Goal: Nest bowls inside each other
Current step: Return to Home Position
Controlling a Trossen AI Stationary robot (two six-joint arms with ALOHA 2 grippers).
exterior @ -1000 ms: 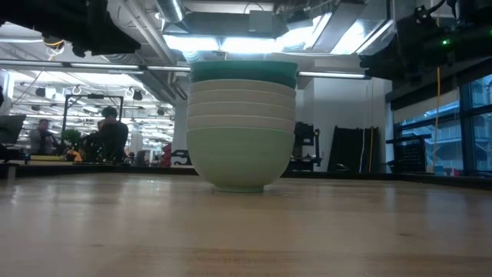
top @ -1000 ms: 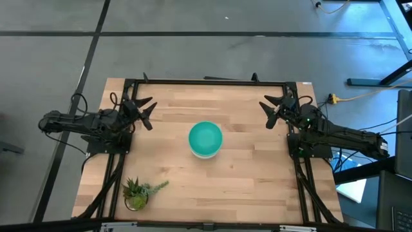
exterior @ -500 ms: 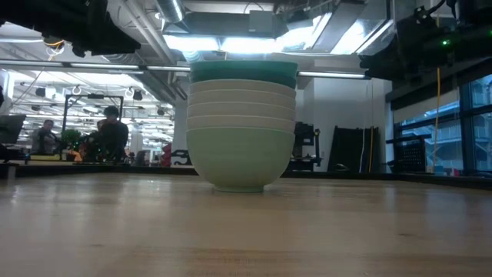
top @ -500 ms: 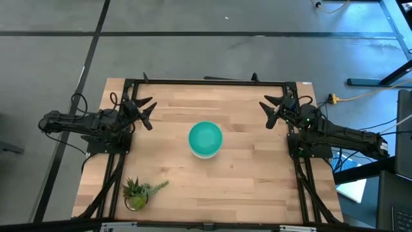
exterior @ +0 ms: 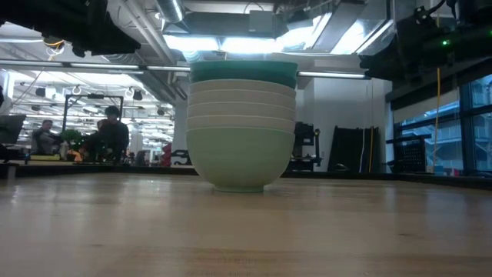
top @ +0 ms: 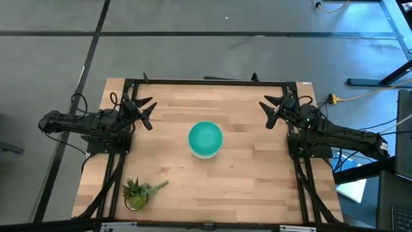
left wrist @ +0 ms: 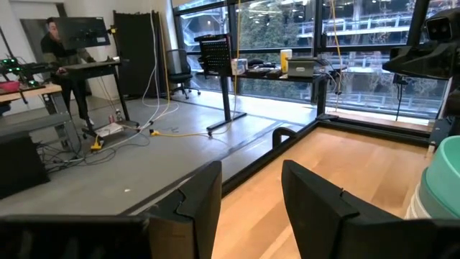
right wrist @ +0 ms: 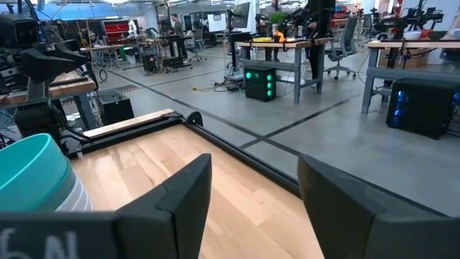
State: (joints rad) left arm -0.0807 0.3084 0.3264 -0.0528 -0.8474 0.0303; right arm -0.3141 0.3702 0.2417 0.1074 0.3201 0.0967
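Note:
The bowls stand nested in one stack (top: 205, 139) at the table's middle, its base on the wood. In the low view the stack (exterior: 242, 127) shows a pale mint bowl at the bottom, white rims above it and a teal one at the top. The stack's edge shows in the left wrist view (left wrist: 440, 183) and the right wrist view (right wrist: 37, 180). My left gripper (top: 147, 109) is open near the table's left edge, apart from the stack. My right gripper (top: 270, 109) is open near the right edge, also apart.
A small spiky green potted plant (top: 138, 192) stands near the table's near left corner. A black frame (top: 206, 82) runs along the table's far edge and down both sides. Bare wood lies all around the stack. People stand at desks (exterior: 108, 135) in the room beyond.

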